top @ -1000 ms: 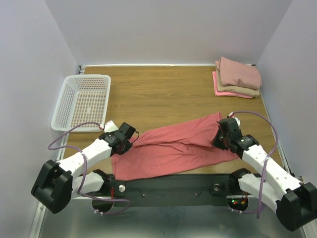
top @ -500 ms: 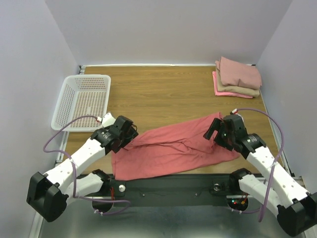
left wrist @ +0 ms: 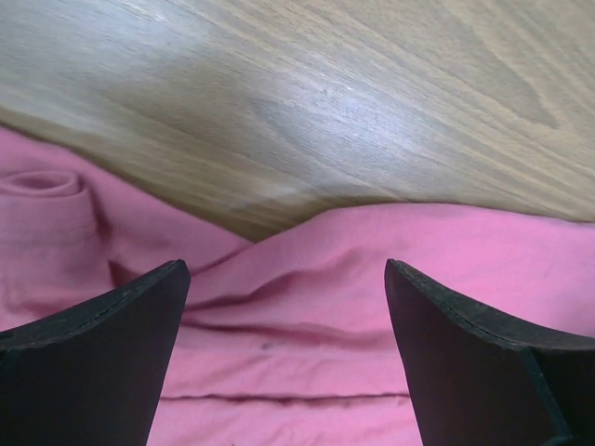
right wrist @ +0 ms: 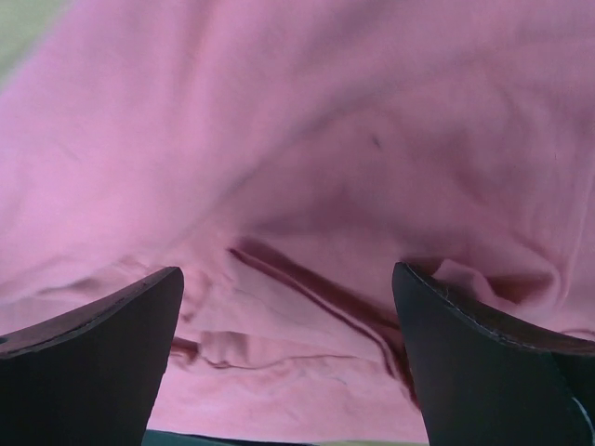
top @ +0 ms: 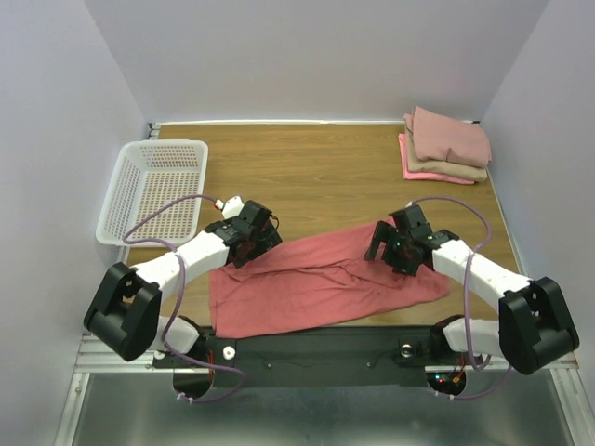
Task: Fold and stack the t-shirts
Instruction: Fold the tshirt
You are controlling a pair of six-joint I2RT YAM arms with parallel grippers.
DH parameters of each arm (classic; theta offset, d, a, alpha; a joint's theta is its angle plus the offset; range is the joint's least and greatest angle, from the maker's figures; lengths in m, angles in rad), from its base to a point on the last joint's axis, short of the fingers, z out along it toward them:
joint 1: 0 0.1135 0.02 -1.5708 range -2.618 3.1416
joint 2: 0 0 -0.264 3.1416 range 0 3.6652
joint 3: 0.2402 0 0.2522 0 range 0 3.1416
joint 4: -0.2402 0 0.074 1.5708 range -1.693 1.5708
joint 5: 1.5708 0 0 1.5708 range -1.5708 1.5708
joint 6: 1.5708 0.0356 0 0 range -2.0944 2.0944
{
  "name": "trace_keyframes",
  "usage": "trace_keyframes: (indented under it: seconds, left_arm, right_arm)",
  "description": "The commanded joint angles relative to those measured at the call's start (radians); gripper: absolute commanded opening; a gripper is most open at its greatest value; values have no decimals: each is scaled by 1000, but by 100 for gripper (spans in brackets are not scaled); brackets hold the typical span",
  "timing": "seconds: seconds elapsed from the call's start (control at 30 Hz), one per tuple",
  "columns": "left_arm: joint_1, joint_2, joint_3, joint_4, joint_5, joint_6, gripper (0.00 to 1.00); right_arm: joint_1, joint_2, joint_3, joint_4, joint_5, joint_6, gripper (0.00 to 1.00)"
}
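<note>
A large coral-red t-shirt [top: 316,283] lies folded lengthwise across the near half of the wooden table, wrinkled along its far edge. My left gripper [top: 261,234] hovers open over the shirt's far left corner, the cloth [left wrist: 307,334] lying loose under its spread fingers. Over the shirt's far right end my right gripper [top: 389,243] is open too, with only creased fabric [right wrist: 297,307] between its fingers. Three folded t-shirts, dusty pink [top: 452,136] on tan [top: 446,168] on bright pink [top: 414,173], sit stacked at the far right corner.
A white mesh basket [top: 153,189] stands at the far left edge of the table. Bare wood [top: 307,177] stretches between basket and stack. Purple walls close in the back and both sides.
Both grippers have opened and let go of the red shirt's far edge. Both have then moved inward and a little farther from the bases, staying over the cloth.
</note>
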Motion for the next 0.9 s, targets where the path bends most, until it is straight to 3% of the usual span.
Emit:
trace_keyframes:
  seconds: [0.0, 0.1, 0.33, 0.53, 0.87]
  left_arm:
    - [-3, 48, 14, 80, 13, 36, 98]
    - [-3, 75, -11, 100, 17, 29, 98]
    - [-3, 85, -25, 99, -3, 35, 98]
    - [-3, 116, -25, 97, -10, 36, 98]
    - [-1, 138, -54, 74, -14, 33, 98]
  right_arm:
    - [11, -70, -75, 0, -12, 47, 100]
    - [11, -187, -124, -106, 102, 101, 100]
    - [11, -340, -144, -180, 126, 184, 100]
    - [11, -235, -46, -176, 137, 133, 100]
    - [11, -25, 60, -104, 303, 110, 100]
